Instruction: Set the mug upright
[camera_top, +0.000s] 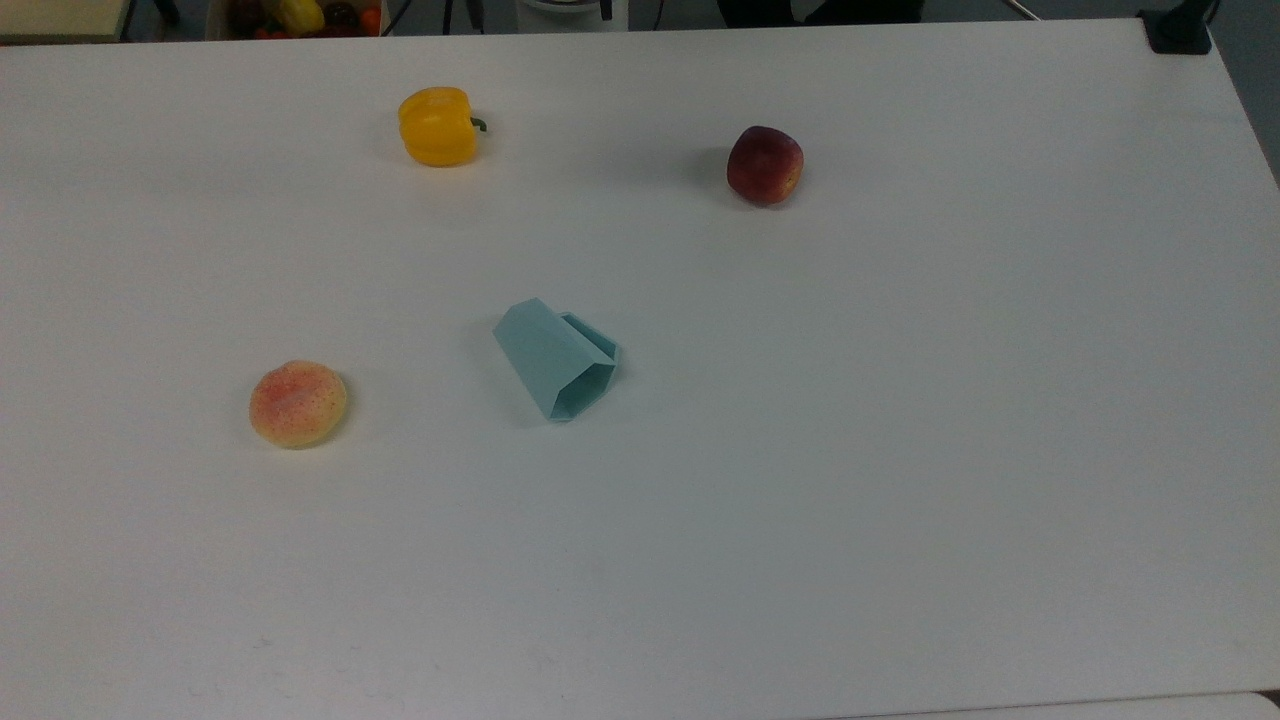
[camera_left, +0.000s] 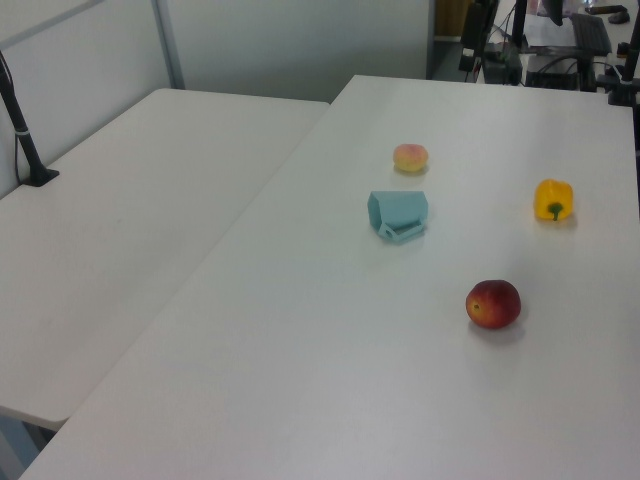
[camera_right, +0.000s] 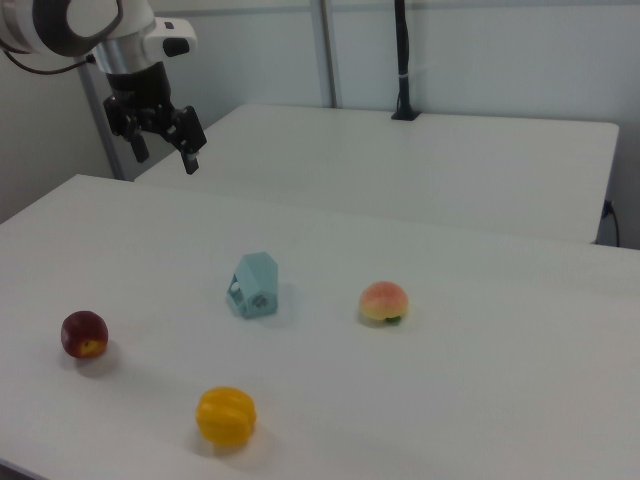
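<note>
The pale teal faceted mug (camera_top: 556, 362) lies on its side near the middle of the white table (camera_top: 900, 450). In the top view its hexagonal mouth faces the lower right and its flat handle points up-right. The mug (camera_left: 398, 215) rests with its handle toward the camera in the left view. In the right view the mug (camera_right: 254, 285) lies between the fruits. My gripper (camera_right: 164, 155) hangs open high above the table's far left in the right view, well away from the mug, with nothing between its fingers.
A yellow bell pepper (camera_top: 438, 125), a dark red apple (camera_top: 765, 165) and a peach (camera_top: 298, 403) lie around the mug. A second white table (camera_right: 420, 160) stands beside this one. A black post (camera_right: 402, 60) rises from it.
</note>
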